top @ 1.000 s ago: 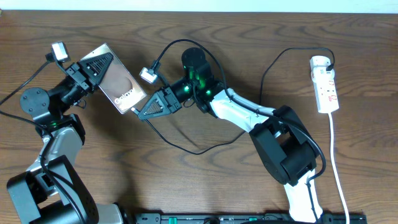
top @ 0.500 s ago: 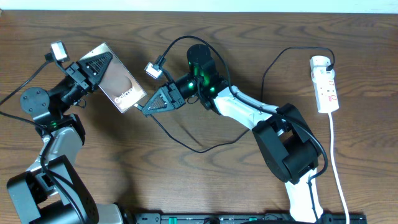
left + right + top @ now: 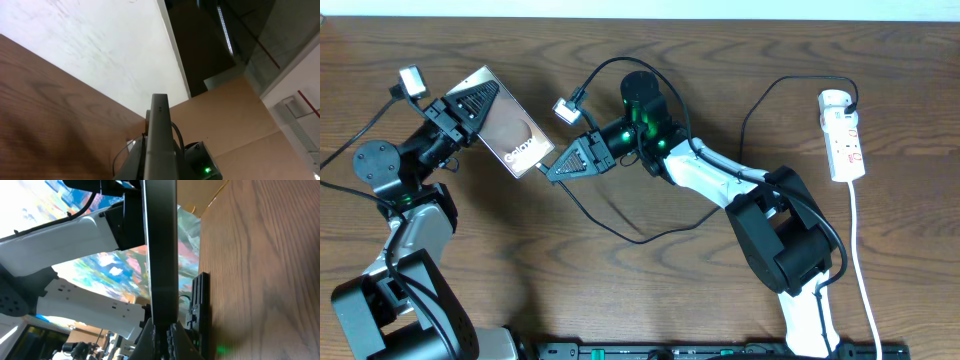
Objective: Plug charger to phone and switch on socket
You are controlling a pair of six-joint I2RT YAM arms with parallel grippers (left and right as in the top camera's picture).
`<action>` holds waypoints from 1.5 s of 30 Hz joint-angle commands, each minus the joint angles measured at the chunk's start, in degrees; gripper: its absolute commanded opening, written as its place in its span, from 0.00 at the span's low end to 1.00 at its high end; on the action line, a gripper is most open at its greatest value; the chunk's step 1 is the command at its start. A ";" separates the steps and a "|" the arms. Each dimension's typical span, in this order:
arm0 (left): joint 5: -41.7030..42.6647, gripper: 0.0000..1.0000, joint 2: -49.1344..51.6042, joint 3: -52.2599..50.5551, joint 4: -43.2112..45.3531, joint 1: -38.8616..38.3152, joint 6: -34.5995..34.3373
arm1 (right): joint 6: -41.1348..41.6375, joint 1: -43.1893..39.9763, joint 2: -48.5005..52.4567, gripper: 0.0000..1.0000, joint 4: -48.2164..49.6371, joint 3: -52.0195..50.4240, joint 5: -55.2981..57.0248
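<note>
My left gripper (image 3: 470, 105) is shut on the top end of the phone (image 3: 515, 135) and holds it tilted above the table, "Galaxy" screen up. In the left wrist view the phone (image 3: 159, 125) shows edge-on between the jaws (image 3: 150, 162). My right gripper (image 3: 552, 172) is shut on the charger's plug end, right at the phone's lower edge. The plug tip itself is hidden. The black charger cable (image 3: 620, 232) loops across the table to the socket (image 3: 845, 140) at the far right. In the right wrist view the phone's edge (image 3: 160, 240) stands just past the fingers (image 3: 162, 330).
The socket's white cord (image 3: 865, 270) runs down the right side toward the front edge. A rounded white plug head (image 3: 833, 100) sits on the strip's far end. A black rail (image 3: 720, 352) lies along the front edge. Both arm bases stand near the front.
My right gripper has shifted slightly up and tilted, bringing the charger end closer to the phone's lower edge. The left arm and the phone have stayed still.
</note>
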 commanded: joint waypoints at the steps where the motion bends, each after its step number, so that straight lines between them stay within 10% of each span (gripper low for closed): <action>1: 1.44 0.07 -0.72 0.66 0.76 -0.74 -0.26 | 0.83 -0.17 0.28 0.01 0.11 0.46 5.57; 30: 1.53 0.07 -0.72 0.66 0.76 -2.71 0.66 | 4.04 -0.31 0.28 0.02 4.59 0.46 8.39; 37: 1.03 0.07 -0.72 0.66 0.76 -2.69 0.83 | 4.00 -0.59 0.28 0.99 4.57 0.46 8.07; 45: 1.66 0.07 -0.72 0.66 0.74 1.07 0.81 | 0.39 -2.14 0.28 0.99 2.54 0.44 7.02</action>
